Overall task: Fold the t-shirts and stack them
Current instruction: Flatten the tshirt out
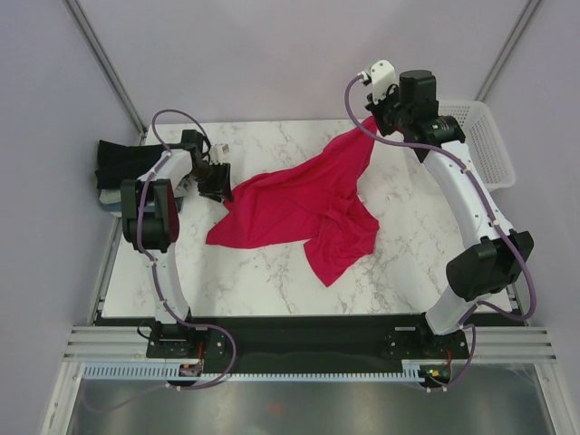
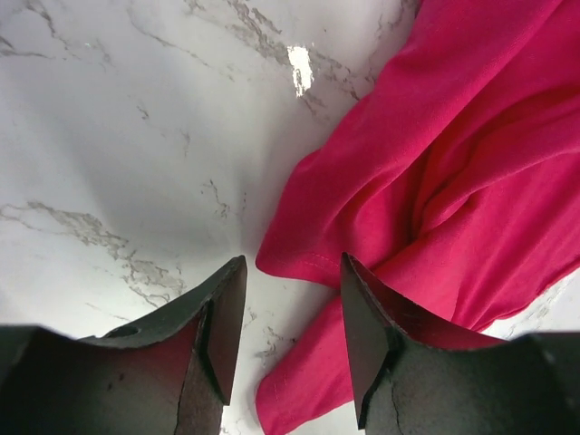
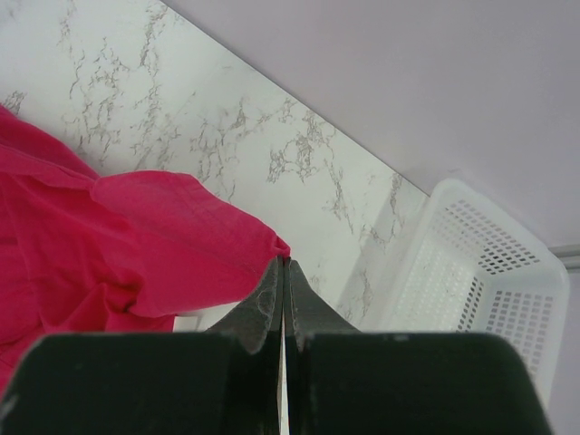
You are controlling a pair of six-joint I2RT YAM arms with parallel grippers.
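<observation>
We see the right end effector [image 3: 284, 263] with its two fingers pressed flat together, pinching a corner of the red shirt [image 3: 136, 236] right at their tips. The cloth hangs away from that pinch to the end effector's left and below. The left end effector [image 2: 290, 272] has its fingers spread about halfway and holds nothing. A folded edge of the red shirt lies just ahead of the gap between them, and more of it runs under the right-hand finger. We cannot tell whether that finger touches the cloth.

The left wrist view gives us only the bare marble bench [image 2: 118, 118] to the left of the fingers and the creased red cloth to their right. The right wrist view adds the white mesh basket [image 3: 480, 272], which stands on the bench just beyond and to the right of the closed fingers.

Only the top view shows the whole shirt. It is raised at the right end effector's corner, and the rest is spread rumpled across the bench down to the left end effector. That view alone also shows a pile of folded shirts [image 1: 118, 168], black on top, just behind the left end effector at the bench's edge.
</observation>
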